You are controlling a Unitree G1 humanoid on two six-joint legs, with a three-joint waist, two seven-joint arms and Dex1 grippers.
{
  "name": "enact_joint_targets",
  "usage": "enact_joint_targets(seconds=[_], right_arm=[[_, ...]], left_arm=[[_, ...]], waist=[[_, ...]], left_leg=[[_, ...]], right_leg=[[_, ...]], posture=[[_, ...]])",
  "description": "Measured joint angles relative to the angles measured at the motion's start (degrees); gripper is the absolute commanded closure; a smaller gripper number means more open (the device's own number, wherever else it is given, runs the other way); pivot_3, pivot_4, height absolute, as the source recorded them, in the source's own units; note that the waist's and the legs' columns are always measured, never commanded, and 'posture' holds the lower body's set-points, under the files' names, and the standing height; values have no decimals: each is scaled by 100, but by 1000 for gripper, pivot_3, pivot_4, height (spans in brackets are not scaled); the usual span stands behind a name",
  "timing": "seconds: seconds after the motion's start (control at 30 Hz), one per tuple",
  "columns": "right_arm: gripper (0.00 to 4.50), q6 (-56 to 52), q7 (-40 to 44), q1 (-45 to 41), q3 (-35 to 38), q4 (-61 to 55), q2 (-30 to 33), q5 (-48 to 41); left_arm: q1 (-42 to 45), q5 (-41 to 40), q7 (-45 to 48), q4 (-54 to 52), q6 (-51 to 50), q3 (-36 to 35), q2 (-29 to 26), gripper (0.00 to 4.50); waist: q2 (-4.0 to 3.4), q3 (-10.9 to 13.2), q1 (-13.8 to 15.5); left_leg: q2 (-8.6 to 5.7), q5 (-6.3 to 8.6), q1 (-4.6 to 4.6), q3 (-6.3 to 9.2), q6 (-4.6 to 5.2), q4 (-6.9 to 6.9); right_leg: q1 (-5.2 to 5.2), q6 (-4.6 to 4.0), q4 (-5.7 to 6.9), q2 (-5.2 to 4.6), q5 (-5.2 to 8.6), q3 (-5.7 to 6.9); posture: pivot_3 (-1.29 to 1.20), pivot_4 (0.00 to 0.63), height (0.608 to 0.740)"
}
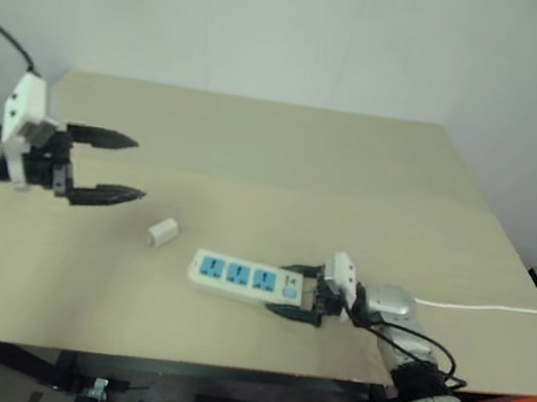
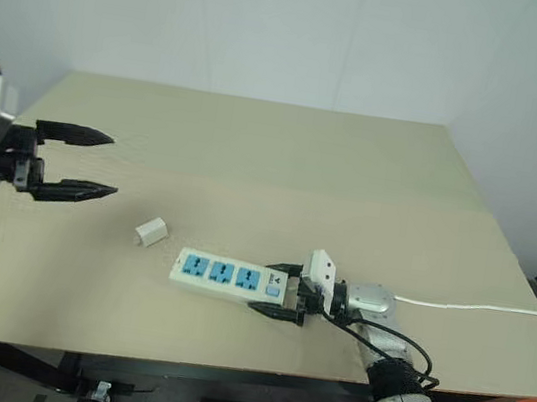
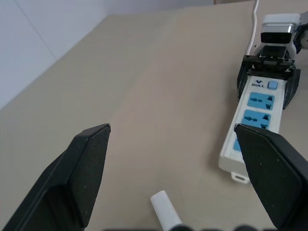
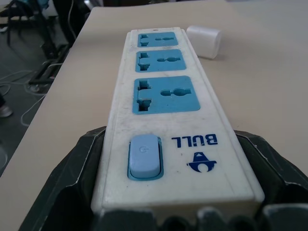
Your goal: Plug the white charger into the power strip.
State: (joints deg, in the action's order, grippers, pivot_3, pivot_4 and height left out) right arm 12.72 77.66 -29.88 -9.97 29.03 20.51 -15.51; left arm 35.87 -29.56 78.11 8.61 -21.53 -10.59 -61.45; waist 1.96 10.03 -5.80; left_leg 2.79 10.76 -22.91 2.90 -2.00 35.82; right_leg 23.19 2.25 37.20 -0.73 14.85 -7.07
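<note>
Nearest the camera, at the near right of the table (image 1: 258, 139), the right gripper (image 1: 303, 292) is seen lying low over the tabletop and pointing left. Its two black fingers (image 4: 72, 178) are closed on the switch end of the power strip (image 1: 242, 277), one finger pressed along each long side. The strip is laid flat near the table's near edge, its three blue socket faces turned up and all of them unoccupied. A white cord (image 1: 490, 310) is run from the grasped end off to the right across the table.

Just to the left of the strip's free end and slightly farther back, the white charger (image 1: 163, 232) is found lying on the table, apart from the strip and touched by neither gripper.

At the far left, the left gripper (image 1: 110, 167) is held above the table, pointing right, with its fingers spread wide and nothing between them. It is kept apart from the charger, to the charger's left and above it.
</note>
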Motion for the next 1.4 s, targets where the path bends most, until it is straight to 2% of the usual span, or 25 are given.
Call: enact_joint_targets(seconds=[0.13,0.3,0.5,0.57,0.63,0.7,0.87,1.0,1.17,1.4], right_arm=[[1079,352,275,-205,-39,573,-121,107],[1079,646,373,-371,-73,976,-213,297],[1079,835,301,-393,-57,1091,-370,374],[1079,846,256,-366,-54,1067,-402,382],[1079,848,218,-331,-52,1014,-408,386],[1079,848,203,-294,-45,960,-398,385],[1079,838,171,-240,-41,884,-398,385],[1079,821,96,-200,-45,795,-436,388],[1079,785,7,-73,-46,650,-447,385],[1079,656,-171,113,-41,385,-450,366]], left_arm=[[573,326,116,227,-454,602,-112,0],[1741,1382,161,661,-1698,1998,-218,0],[3602,2309,583,1339,-3671,3762,402,0],[4073,2595,823,1588,-3989,4360,596,0],[4586,2965,1125,2164,-4207,5125,871,0],[4930,3276,1268,2899,-4299,5585,1292,0],[5453,3871,1285,4606,-4098,6034,2406,0],[5468,4184,1061,5574,-3683,6020,2977,0],[5447,4614,908,6264,-3023,5908,3214,0],[5176,5229,879,6645,-2312,5886,3480,0]], waist=[[0,0,6],[-1,1,16],[2,1,5],[1,2,-22],[0,2,-30],[0,2,-22],[2,3,-20],[7,6,-69],[8,7,-88],[11,8,-87]], left_leg=[[5,0,-1,9,0,-3],[2,0,-1,15,0,2],[3,0,10,24,0,8],[3,0,18,23,0,4],[3,0,20,26,0,3],[2,0,20,27,0,4],[2,0,13,27,1,4],[2,1,9,29,2,3],[0,2,4,29,3,4],[-1,2,4,31,3,4]], right_leg=[[1,-2,6,7,0,4],[-3,0,9,10,2,6],[1,-1,45,23,6,4],[0,-7,52,24,10,0],[0,-9,56,28,13,1],[2,-8,62,28,18,2],[1,-7,53,27,20,1],[5,-7,54,27,20,1],[2,-6,45,25,20,0],[0,-6,48,24,20,2]], posture=[[0,150,740],[0,150,740],[0,150,740],[0,150,740],[0,150,740],[0,150,740],[0,150,740],[0,150,740],[0,150,740],[0,150,740]])
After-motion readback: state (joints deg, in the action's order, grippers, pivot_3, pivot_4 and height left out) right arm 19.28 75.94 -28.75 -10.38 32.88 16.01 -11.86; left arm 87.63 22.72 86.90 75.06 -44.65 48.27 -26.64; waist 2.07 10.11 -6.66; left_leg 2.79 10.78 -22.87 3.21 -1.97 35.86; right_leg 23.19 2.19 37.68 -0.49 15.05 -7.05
